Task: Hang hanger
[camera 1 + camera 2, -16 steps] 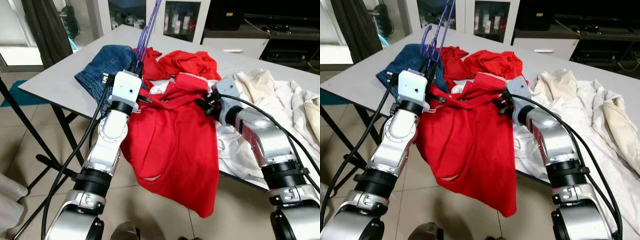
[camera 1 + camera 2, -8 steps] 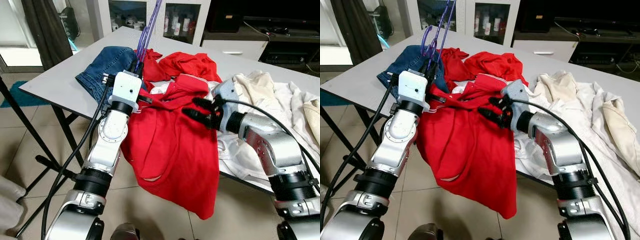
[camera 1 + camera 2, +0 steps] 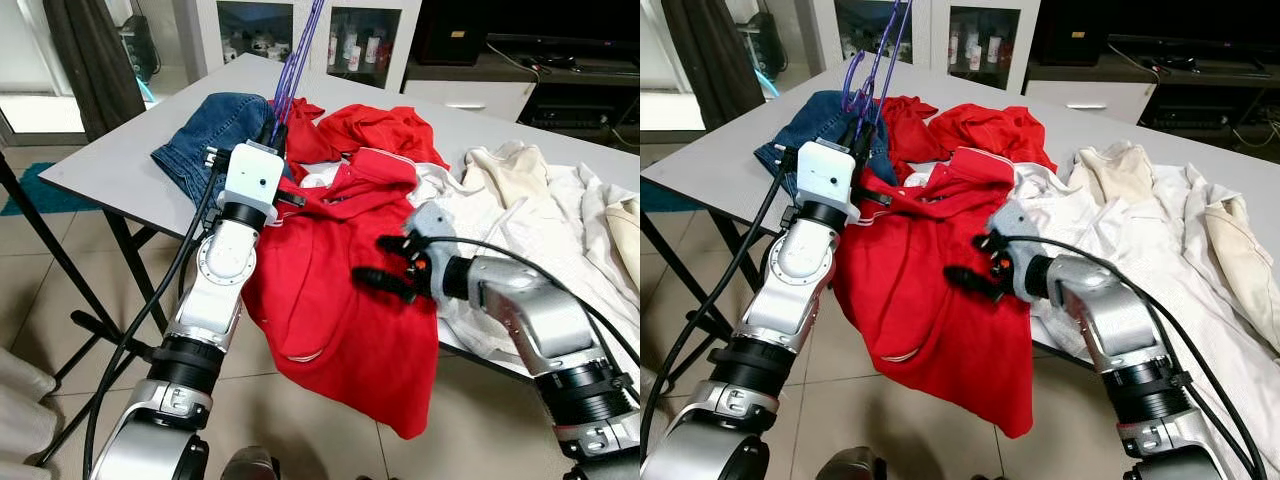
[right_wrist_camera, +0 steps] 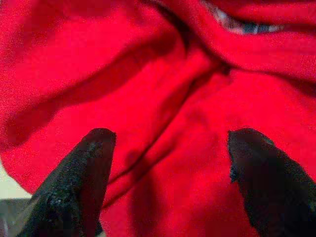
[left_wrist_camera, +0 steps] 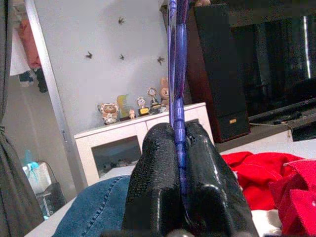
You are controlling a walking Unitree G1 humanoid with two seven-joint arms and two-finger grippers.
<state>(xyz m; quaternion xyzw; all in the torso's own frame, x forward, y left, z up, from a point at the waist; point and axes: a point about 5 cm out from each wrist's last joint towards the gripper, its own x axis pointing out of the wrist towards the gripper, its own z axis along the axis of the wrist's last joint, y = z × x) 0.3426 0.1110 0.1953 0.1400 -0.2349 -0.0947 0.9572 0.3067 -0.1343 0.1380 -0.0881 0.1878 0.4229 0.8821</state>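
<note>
Hanger (image 3: pixel 296 62) top cut off, left gripper (image 5: pixel 178 148) clamping it

Head stereo downward — wrist close-ups

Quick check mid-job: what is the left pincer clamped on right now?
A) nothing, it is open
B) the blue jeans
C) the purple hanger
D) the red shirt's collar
C: in the left wrist view the left pincer has its black fingers pressed together around the purple hanger, which runs up from between them.
</note>
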